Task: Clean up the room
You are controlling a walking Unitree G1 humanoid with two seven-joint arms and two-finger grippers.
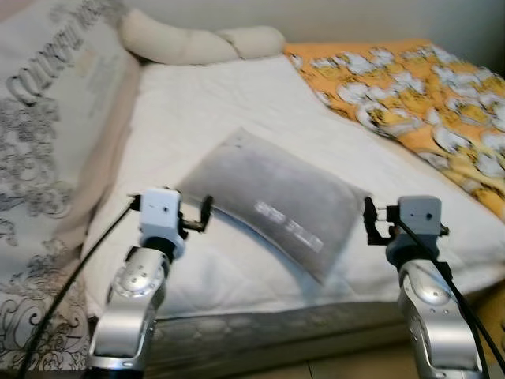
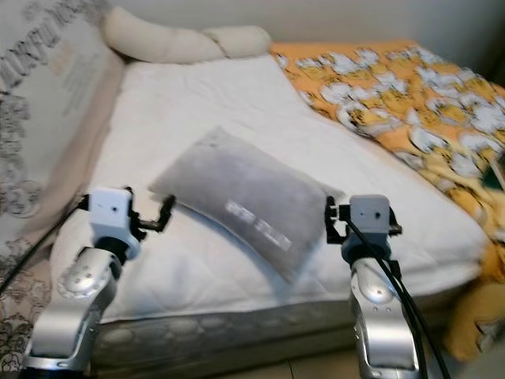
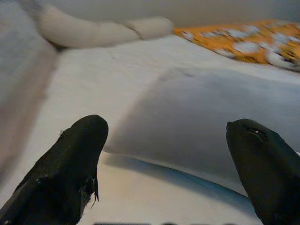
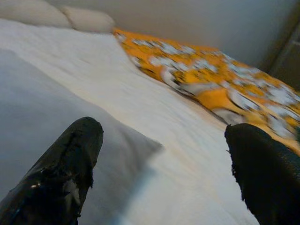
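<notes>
While a patterned grey-and-cream cover [image 1: 39, 158] lines the far left side of the bed [image 1: 237, 103], a long cream bolster [image 1: 197, 41] lies across the head end beyond it. Nearer, the left gripper [image 1: 207, 213] hovers just beside the grey pillow's near-left corner, its fingers [image 3: 70, 164] spread wide with nothing between them. Bare white mattress lies open around the grey pillow [image 1: 268, 201], which rests near the bed's front edge; that edge runs beneath both arms. The pillow's long axis runs diagonally, from its far-left corner down to the near-right corner. The right gripper [image 1: 369, 221] sits just off the pillow's right end, fingers [image 4: 61, 173] likewise wide apart and holding nothing. Further right, an orange cartoon-print blanket [image 1: 426, 95] covers the bed's far right side.
</notes>
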